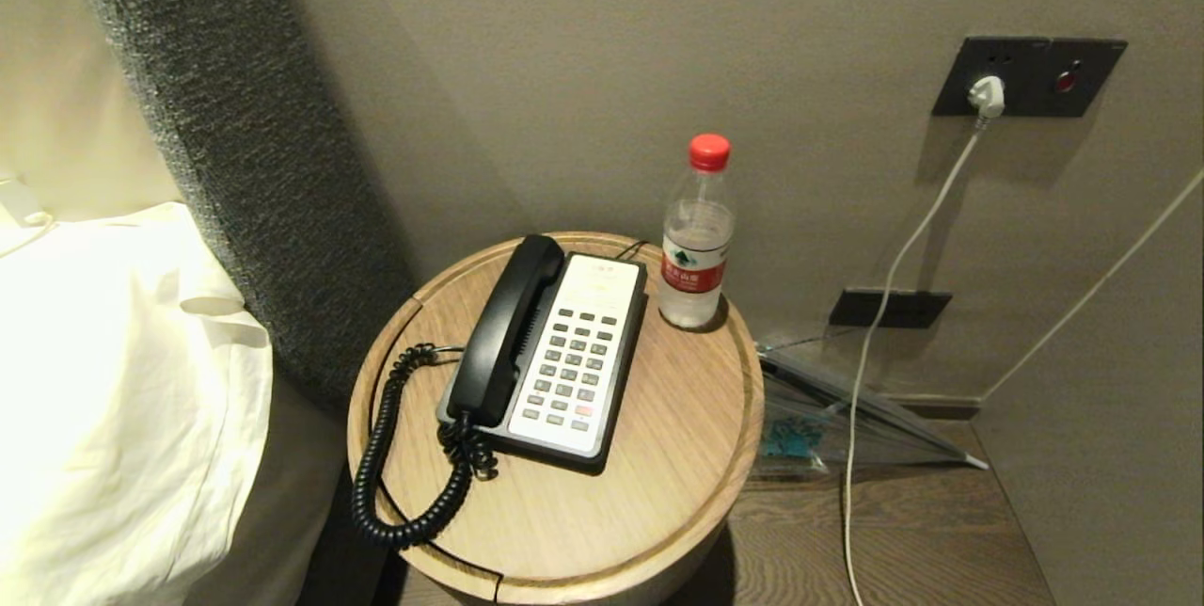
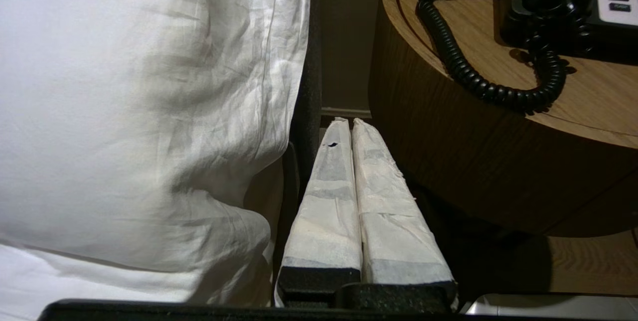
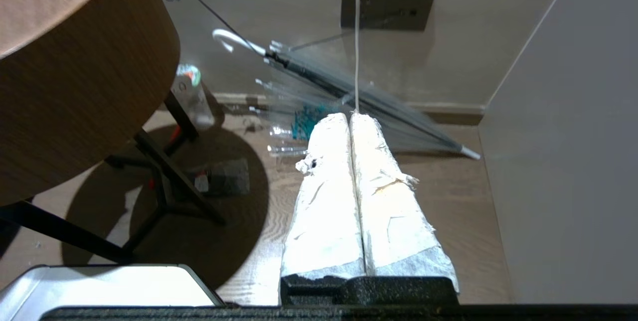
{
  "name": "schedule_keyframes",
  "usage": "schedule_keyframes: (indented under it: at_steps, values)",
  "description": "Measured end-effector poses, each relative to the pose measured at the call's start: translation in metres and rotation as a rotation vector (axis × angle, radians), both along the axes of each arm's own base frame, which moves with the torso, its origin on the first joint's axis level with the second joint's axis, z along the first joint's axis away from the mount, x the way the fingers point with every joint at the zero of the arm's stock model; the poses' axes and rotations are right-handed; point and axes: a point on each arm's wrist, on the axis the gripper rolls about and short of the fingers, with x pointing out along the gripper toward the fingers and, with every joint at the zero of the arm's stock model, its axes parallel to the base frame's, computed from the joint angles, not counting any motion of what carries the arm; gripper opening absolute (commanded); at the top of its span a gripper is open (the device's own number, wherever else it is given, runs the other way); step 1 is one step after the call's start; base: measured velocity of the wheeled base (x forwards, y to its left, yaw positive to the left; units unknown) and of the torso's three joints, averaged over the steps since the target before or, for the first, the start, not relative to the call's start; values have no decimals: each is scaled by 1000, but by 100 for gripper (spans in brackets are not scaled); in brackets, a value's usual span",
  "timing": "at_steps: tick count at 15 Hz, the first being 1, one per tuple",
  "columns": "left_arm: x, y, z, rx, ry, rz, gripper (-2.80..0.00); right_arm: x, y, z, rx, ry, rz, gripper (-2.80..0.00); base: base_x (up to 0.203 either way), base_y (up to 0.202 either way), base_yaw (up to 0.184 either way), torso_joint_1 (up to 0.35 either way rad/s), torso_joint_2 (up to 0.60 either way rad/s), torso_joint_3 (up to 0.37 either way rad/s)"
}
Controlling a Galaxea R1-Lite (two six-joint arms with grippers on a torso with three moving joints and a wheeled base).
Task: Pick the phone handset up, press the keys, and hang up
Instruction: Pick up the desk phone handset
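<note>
Nothing started yet: the long black plastic phone handset [image 1: 505,328] lies in its cradle on the black-and-white phone base [image 1: 564,361], on the round wooden bedside table [image 1: 658,455]. The left gripper [image 2: 347,122] hangs low between bed and table, fingers pressed together; the right gripper [image 3: 350,116] likewise, beside the table. Next, I'd say, an arm must rise, spread its fingers and reach the receiver.

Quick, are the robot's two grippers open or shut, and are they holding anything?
Left gripper: shut, holding nothing, low beside the round table.
Right gripper: shut, holding nothing, above the floor.
</note>
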Motion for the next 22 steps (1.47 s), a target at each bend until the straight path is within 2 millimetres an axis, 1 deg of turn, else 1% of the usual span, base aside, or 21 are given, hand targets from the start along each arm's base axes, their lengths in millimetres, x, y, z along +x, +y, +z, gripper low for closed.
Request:
schedule_keyframes:
  at_steps: [12, 22]
  values:
    - [0, 0, 0, -3, 1, 0, -280, 0, 0, 0, 0, 1, -1, -280, 0, 0, 0, 3, 3, -191]
    - [0, 0, 0, 4, 4, -1, -280, 0, 0, 0, 0, 2, -1, -280, 0, 0, 0, 0, 1, -11]
